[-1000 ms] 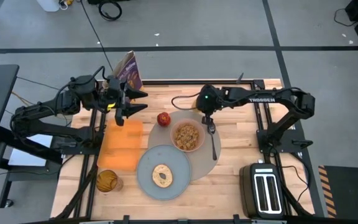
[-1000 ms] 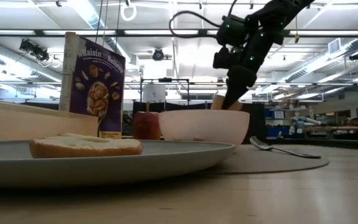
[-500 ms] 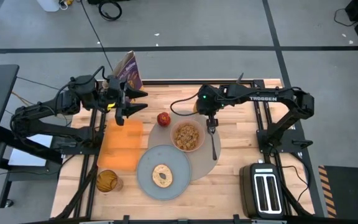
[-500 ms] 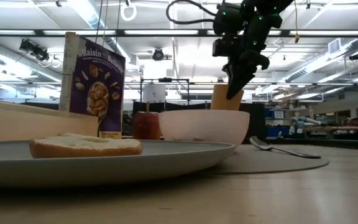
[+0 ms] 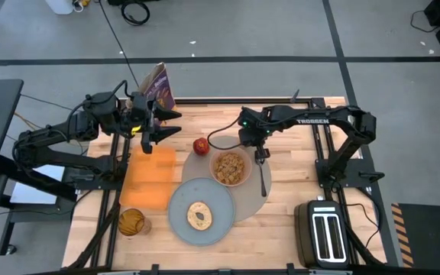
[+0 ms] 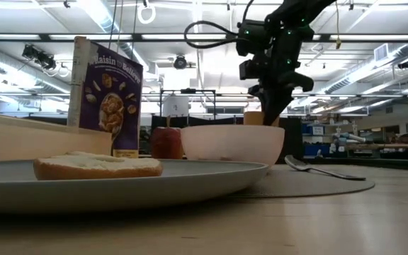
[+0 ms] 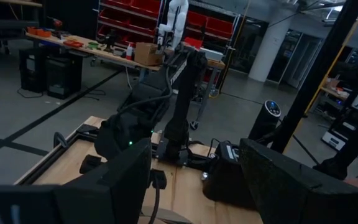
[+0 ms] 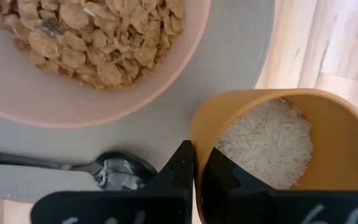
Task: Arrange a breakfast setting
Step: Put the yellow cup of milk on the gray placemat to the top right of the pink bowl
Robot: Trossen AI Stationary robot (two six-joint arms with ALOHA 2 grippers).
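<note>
The right gripper [image 8: 196, 163] is hanging over the far edge of the round mat [image 5: 252, 205], just behind the pink bowl [image 5: 230, 168]. Its jaws are closed on the rim of the small orange cup [image 8: 278, 149], one finger inside and one outside. The cup is carrying white grains, and its far side is cut off at the picture's edge. In the high view the cup is hidden under the right arm; in the low view only its top [image 6: 255, 119] is peeking out behind the bowl.

The bowl is holding cereal flakes and is sitting on the mat. The metal spoon [image 5: 261, 173] is lying on the mat beside the bowl. The red apple [image 5: 201, 146] is resting on the desk [image 5: 296, 176] near the bowl. The toast slice [image 5: 198, 216] is lying on the grey plate [image 5: 180, 206], which is overlapping the mat.

The left gripper [image 5: 163, 124] is waiting at the far left of the desk, by a cereal box [image 5: 157, 85], above the orange cloth [image 5: 150, 177]; its jaws are standing open with nothing between them.
</note>
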